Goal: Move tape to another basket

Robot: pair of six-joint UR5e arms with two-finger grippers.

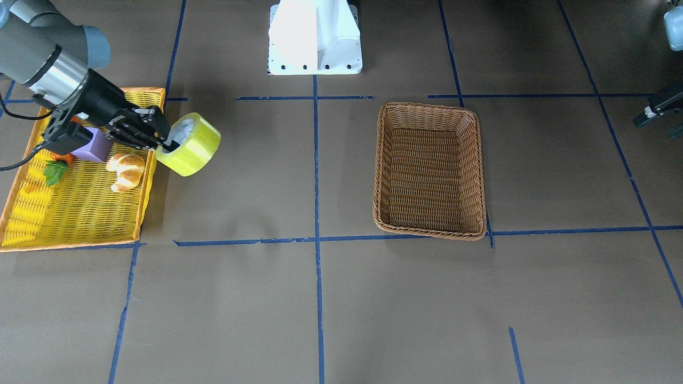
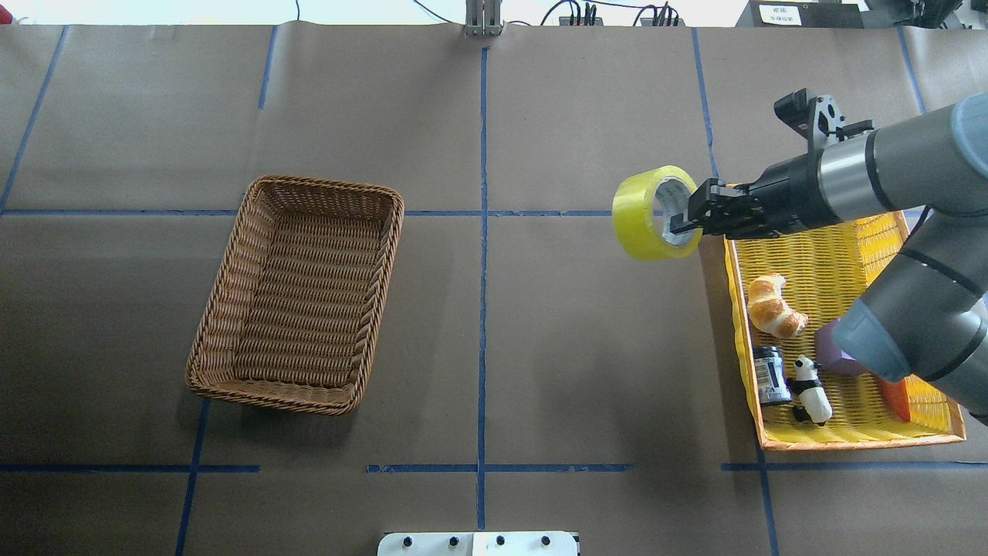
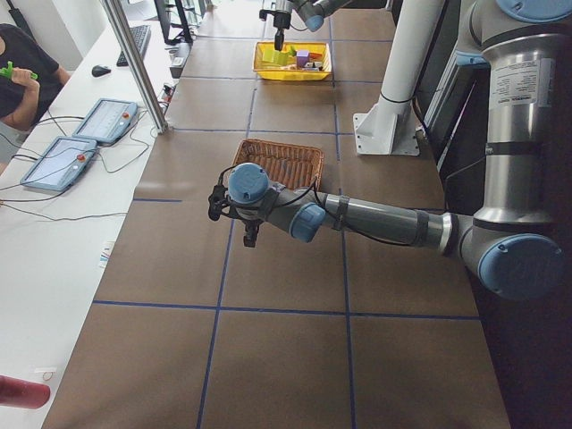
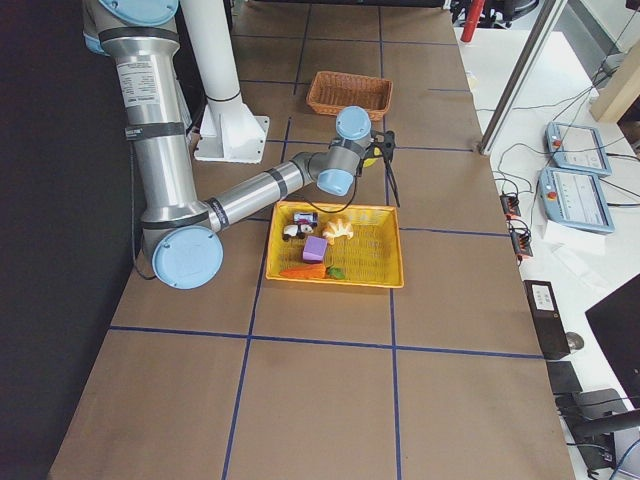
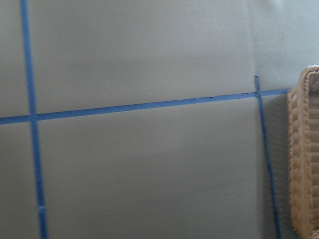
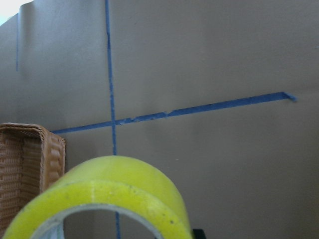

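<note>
The yellow-green tape [image 1: 196, 152] hangs in the air just past the inner edge of the yellow tray [image 1: 80, 218], held by my right gripper [image 1: 169, 144], which is shut on the roll's wall. It shows the same way in the overhead view, tape [image 2: 639, 212] and right gripper [image 2: 684, 221]. The roll fills the bottom of the right wrist view [image 6: 114, 191]. The brown wicker basket [image 1: 429, 109] stands empty across the centre line, also in the overhead view [image 2: 324, 185]. My left gripper [image 3: 251, 235] hovers over bare table beside the basket; it is wide open.
The yellow tray [image 2: 772, 444] holds a croissant [image 2: 772, 305], a purple block [image 1: 93, 146], a carrot [image 2: 895, 394], a small can [image 2: 769, 374] and a panda toy [image 2: 810, 378]. The white robot base [image 1: 315, 37] stands at the table's edge. Blue tape lines cross the brown table.
</note>
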